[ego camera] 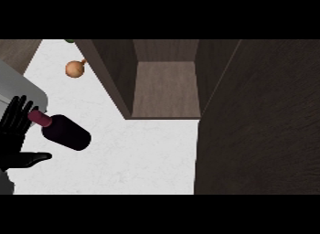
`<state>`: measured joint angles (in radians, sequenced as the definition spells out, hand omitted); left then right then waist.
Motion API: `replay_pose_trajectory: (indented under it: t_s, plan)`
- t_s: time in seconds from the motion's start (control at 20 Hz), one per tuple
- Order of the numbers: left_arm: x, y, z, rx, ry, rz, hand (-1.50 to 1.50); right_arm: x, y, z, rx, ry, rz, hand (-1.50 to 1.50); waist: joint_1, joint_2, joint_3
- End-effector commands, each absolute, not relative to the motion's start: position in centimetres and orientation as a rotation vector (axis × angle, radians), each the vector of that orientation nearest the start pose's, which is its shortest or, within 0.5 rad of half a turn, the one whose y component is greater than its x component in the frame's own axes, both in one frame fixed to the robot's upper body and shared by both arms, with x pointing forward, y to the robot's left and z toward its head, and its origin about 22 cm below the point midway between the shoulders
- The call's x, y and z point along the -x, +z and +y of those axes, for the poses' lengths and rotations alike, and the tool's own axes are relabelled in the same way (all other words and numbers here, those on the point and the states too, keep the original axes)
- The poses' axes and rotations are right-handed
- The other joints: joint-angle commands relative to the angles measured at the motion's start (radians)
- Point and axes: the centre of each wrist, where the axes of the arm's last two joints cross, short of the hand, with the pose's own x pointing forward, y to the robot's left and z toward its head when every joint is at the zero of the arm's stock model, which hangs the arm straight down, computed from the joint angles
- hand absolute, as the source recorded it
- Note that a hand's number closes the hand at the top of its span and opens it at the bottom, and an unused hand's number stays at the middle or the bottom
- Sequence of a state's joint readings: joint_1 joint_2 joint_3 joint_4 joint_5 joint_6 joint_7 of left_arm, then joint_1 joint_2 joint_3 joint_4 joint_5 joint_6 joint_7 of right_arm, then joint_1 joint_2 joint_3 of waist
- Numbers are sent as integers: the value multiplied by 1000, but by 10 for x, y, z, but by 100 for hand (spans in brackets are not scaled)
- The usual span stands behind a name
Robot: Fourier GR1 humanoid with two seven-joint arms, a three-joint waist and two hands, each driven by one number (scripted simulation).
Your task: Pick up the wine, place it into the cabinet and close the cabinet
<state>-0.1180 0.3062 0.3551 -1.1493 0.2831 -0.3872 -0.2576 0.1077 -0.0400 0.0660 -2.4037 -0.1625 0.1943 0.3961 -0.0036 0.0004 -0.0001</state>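
Note:
The wine bottle (68, 131) stands upright on the white counter (142, 155), dark-bodied with a red-capped neck pointing up-left in the view. My left hand (6, 141) shows at the view's left edge, open, fingers straight up and thumb stretched to the right. Its fingers stand just left of the bottle's neck; I cannot tell whether they touch. The cabinet (166, 89) stands open behind the bottle, to its right, and its wooden shelf is bare. Its dark door (270, 128) is swung out and fills the right side. My right hand is out of sight.
An onion (75, 68) rests on the counter at the back left, with a bit of something green (69, 40) beyond it. A grey appliance (8, 84) occupies the left edge behind my hand.

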Motion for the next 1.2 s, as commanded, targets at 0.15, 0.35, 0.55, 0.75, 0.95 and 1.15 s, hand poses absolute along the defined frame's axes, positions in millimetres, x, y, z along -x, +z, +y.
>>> replay_pose_trajectory:
  t_s: [0.15, 0.35, 0.55, 0.75, 0.95, 1.15]
  plan:
    - [-247, -46, 393, 75, 80, -1626, -150, -141, 171, -237, -237, 249, -1895, -150, -1, -1, 0]
    - [-252, -87, 375, 104, 109, -1599, -150, -159, 166, -230, -234, 212, -1926, -150, -7, 2, -1]
    - [-256, -80, 410, 90, 101, -1598, -150, -142, 172, -233, -232, 230, -1910, -150, -6, 1, -1]
    - [-256, -101, 389, 90, 94, -1596, -150, -147, 163, -234, -227, 248, -1897, -150, -7, 1, -1]
    - [-258, -110, 376, 107, 82, -1574, -150, -163, 182, -222, -226, 239, -1904, -150, -2, 1, -1]
    - [-255, -121, 375, 108, 96, -1567, -150, -146, 169, -231, -226, 245, -1912, -150, -12, 3, -1]
